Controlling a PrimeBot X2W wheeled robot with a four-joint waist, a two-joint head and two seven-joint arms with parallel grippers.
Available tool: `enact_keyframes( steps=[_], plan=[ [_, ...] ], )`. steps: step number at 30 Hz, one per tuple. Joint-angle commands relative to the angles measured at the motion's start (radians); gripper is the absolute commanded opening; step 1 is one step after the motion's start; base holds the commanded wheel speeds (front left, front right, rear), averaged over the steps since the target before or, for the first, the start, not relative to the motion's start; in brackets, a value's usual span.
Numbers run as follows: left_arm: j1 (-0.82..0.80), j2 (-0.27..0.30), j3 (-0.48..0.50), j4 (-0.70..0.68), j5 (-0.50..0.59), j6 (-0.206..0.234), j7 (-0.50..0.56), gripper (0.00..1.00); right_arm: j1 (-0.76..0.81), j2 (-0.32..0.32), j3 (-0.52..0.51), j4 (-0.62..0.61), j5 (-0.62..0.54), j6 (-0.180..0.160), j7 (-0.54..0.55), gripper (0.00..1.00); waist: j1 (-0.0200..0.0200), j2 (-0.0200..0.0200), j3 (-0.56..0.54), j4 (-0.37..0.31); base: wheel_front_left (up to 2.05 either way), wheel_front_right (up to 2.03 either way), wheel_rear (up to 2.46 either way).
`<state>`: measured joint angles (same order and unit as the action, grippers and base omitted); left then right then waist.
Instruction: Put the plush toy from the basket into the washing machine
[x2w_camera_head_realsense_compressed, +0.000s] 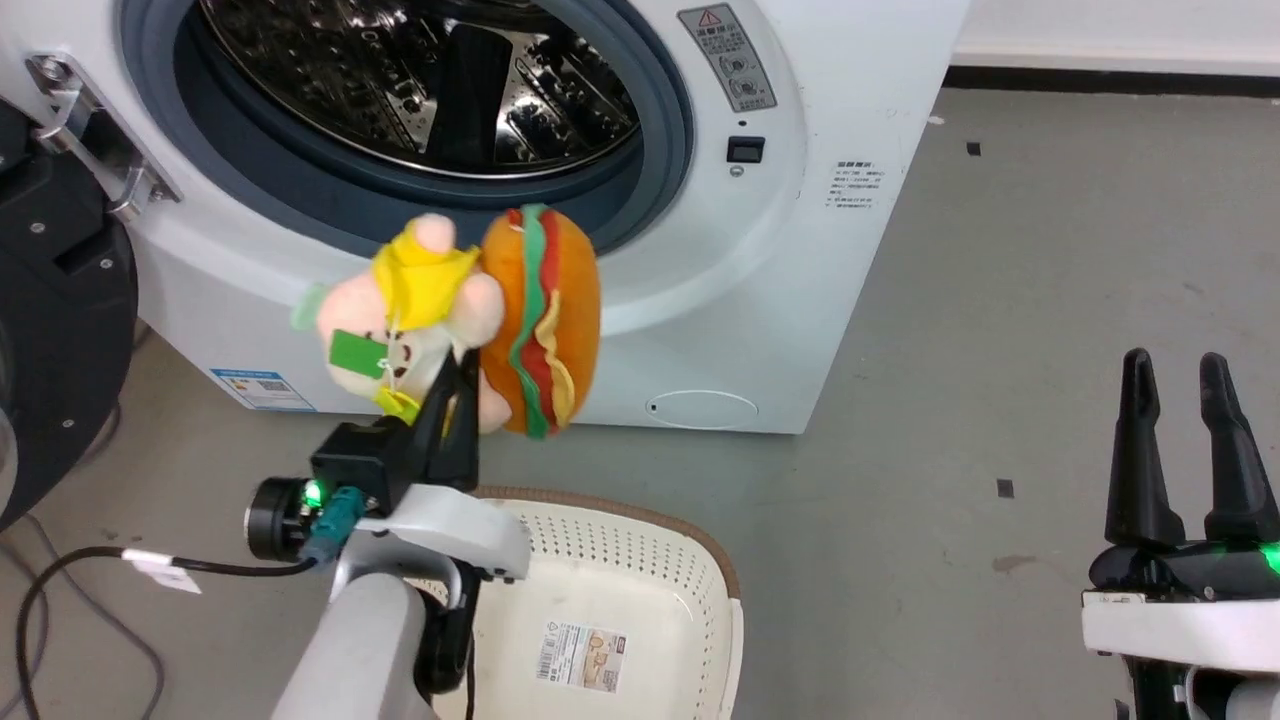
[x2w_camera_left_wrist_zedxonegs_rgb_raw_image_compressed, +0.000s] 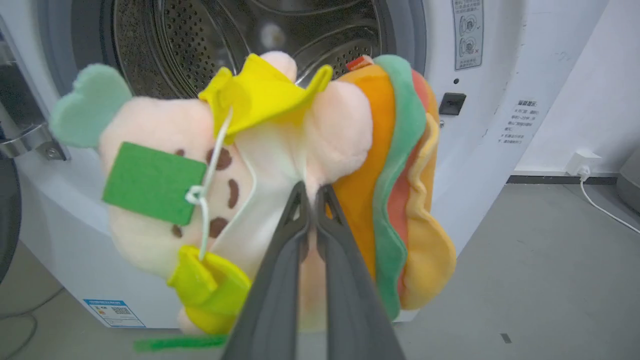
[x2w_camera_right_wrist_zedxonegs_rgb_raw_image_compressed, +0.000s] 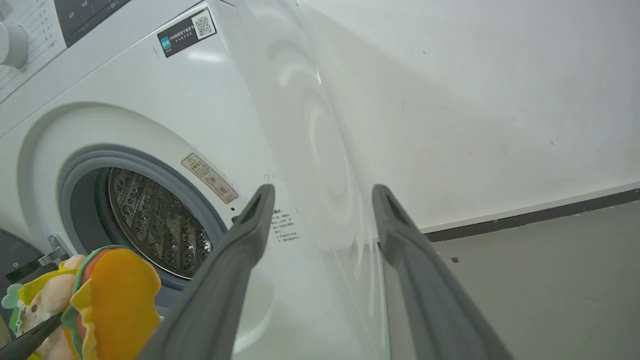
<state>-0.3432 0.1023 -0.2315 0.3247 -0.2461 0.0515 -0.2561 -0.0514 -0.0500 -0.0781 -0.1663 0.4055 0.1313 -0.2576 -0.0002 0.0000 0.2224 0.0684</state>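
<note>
Left gripper: fingers clamped tight on the plush toy, pinching the seam where the pink figure meets the burger half. The toy hangs in the air in front of the washing machine, just below the lower lip of its grey gasket. The basket sits on the floor in front of the machine; only a paper label shows in its visible part. The black door is swung open at the machine's left. Right gripper: fingers spread, holding nothing, well off to the machine's right.

Step in hand, my read: carry the toy into the drum. Lift so the burger half clears the gasket lip, then go in through the middle of the opening, away from the door hinge. It's a thin pinch on soft fabric, so move smoothly; the toy could swing or slip. Let go only once it is past the rubber and over the steel, or it may hang on the lip or tumble out. The dangling green tag might snag.
</note>
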Motion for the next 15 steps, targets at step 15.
enact_keyframes(
  steps=[15],
  plan=[
    [-0.31,0.006,0.21,0.126,0.05,-0.047,-0.006,0.0,-0.105,0.0,0.01,-0.016,0.016,-0.001,-0.004,1.0,0.0002,0.0,0.246,-0.128,0.0,0.0,0.0]
  ],
)
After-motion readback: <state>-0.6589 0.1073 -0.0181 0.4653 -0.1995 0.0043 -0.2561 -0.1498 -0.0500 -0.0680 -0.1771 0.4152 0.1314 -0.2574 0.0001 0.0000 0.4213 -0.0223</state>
